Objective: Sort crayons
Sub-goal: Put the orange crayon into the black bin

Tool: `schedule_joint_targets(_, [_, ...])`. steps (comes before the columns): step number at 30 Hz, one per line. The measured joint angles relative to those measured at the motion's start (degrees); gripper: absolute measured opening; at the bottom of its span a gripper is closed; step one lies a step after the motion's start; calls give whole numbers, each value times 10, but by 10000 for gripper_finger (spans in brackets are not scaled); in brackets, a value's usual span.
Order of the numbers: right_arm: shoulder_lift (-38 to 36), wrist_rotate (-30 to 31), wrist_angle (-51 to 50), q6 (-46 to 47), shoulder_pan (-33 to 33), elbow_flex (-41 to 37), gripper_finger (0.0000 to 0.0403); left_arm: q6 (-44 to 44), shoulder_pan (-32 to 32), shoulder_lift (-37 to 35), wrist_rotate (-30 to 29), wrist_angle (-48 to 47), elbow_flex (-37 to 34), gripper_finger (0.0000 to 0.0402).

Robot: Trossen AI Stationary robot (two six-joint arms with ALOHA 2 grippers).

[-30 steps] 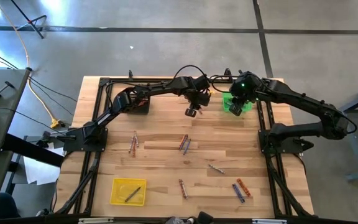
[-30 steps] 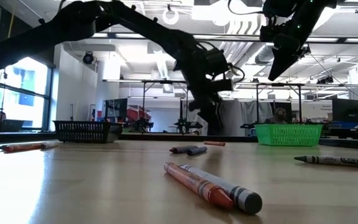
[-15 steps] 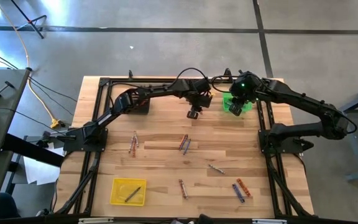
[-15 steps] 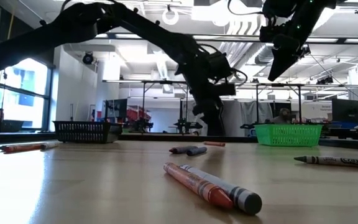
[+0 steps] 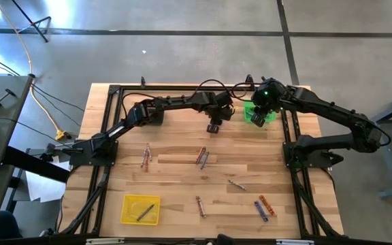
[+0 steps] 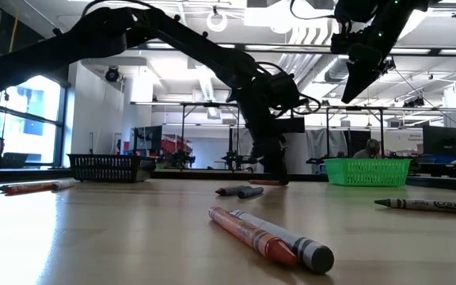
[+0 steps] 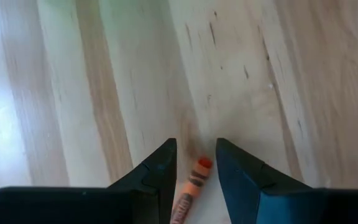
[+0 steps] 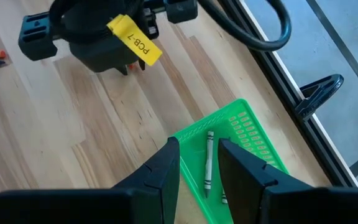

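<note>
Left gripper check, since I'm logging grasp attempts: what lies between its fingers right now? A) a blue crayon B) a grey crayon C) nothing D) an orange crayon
D: in the left wrist view an orange crayon lies on the wood between the left gripper's open fingers.

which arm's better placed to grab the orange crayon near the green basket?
Left. Its claw is down at the table, open, straddling the orange crayon. The right claw hangs open above the green basket, off the table.
</note>
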Motion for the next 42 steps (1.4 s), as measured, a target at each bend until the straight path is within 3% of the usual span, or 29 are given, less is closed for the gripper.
schedule_joint_targets(12, [0,0,-10,-2,0,0,103,-84,4,0,6,28,0,101])
schedule_joint_targets(23, [0,0,-10,4,0,0,103,-92,-1,-3,11,57,0,101])
schedule_joint_targets(31, [0,0,12,20,0,-28,103,-117,2,-22,12,6,43,101])
schedule_joint_targets(37, [0,-7,150,18,-5,-130,103,-159,36,-65,11,-105,45,101])
schedule_joint_targets(42, [16,-77,360,59,-17,-202,103,-186,49,-101,-8,-205,44,101])
